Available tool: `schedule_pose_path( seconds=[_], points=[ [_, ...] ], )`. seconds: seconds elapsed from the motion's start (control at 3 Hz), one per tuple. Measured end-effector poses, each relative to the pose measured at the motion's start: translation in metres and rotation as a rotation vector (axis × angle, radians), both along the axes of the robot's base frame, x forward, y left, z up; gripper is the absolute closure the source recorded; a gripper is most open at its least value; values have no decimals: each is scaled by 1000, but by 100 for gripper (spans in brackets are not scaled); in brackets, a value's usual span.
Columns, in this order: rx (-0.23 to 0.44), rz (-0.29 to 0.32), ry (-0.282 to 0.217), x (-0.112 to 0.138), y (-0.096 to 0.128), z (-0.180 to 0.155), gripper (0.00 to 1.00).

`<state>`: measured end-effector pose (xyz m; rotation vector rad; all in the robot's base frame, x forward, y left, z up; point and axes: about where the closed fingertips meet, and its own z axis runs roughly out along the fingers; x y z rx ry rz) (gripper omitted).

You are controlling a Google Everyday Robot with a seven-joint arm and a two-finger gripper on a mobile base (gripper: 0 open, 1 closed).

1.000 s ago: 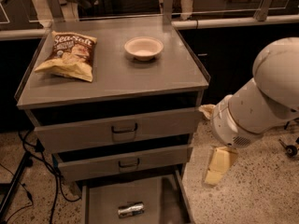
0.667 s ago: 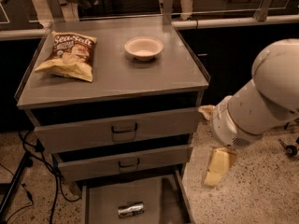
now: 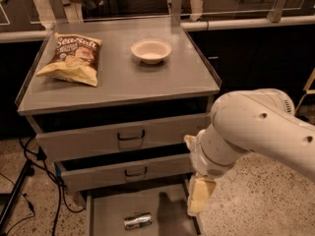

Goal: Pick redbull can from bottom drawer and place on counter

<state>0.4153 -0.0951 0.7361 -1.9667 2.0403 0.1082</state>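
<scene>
— Camera view first: where does the tool sit?
— Low down at the end of the white arm. It hangs at the right-hand edge of the bottom drawer, which stands pulled out. The tool is spread wide.
— And the redbull can?
— It lies on its side on the drawer's flat grey floor, below the tool and off toward the left of the view, apart from it. A dark shadow falls on the drawer floor between the two.
— What is above the tool?
— The middle drawer and the top drawer are both up and to its left. Each has a dark handle and is drawn out a little. Higher still is the counter.
— Anything on it?
— A pale round bowl stands upright, well above the tool and somewhat left. A yellow chip bag lies flat farther left, well apart from the bowl.
— And lower down?
— Speckled floor lies just to the tool's right. Dark cables trail far to its left, past the drawers.
</scene>
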Motion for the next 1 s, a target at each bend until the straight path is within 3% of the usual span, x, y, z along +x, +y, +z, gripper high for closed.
schedule_pose_path(
  seconds=[0.33,1.0],
  points=[
    [0,-1,1,0,0,0,0],
    [-71,-34,4,6,15,-51,0]
  ],
)
